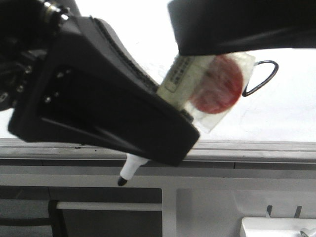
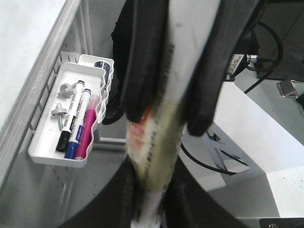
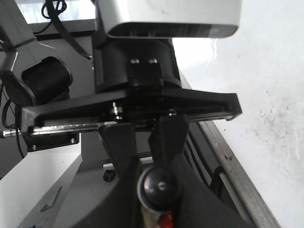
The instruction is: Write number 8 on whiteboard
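A white marker (image 1: 185,81) with a printed label and a red sticker is held by both grippers in front of the whiteboard (image 1: 286,108). My left gripper (image 1: 163,123) is shut on its lower part. The bare black tip (image 1: 122,181) sticks out below it, over the grey ledge (image 1: 256,150). My right gripper (image 1: 212,44) is shut on its upper part. The left wrist view shows my left gripper (image 2: 154,199) clamped on the barrel (image 2: 159,142). The right wrist view shows my right gripper (image 3: 159,199) round the marker's black end (image 3: 159,186). A thin black loop of the number 8 (image 1: 260,78) shows on the board, the rest hidden.
A white tray (image 2: 52,152) hangs under the board's edge and holds black, blue and pink markers and small grey magnets. It also shows in the front view (image 1: 276,227). The whiteboard (image 3: 266,95) carries black specks. Cables and white machine housings (image 2: 247,128) lie behind the arms.
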Controlling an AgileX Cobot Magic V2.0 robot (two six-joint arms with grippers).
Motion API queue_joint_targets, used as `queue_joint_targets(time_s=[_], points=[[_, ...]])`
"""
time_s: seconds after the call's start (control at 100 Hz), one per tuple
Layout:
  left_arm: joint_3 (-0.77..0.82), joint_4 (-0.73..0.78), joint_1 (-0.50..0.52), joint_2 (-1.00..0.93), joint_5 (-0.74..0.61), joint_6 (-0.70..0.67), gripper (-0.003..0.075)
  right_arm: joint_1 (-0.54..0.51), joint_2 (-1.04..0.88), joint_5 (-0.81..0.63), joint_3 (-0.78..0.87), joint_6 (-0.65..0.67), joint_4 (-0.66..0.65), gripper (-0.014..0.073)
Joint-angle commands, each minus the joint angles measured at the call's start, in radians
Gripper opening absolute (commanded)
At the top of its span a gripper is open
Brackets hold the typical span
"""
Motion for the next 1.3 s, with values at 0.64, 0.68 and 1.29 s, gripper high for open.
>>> queue_joint_targets(time_s=[0.64,0.68,1.29], points=[[0.004,-0.409,0.069,-0.009,-0.280,-0.053,-0.0020,-0.001,-0.397,-0.507,-0.039,0.141,0.055,0.0015],[-0.006,-0.438,0.059,0.003,-0.329,-0.049,-0.0020,-0.001,-0.417,-0.528,-0.039,0.141,0.059,-0.0069],[-0.138,-0.566,0.008,0.164,-0.711,-0.047,-0.0020,-0.001,-0.437,-0.563,-0.039,0.141,0.138,-0.0064]])
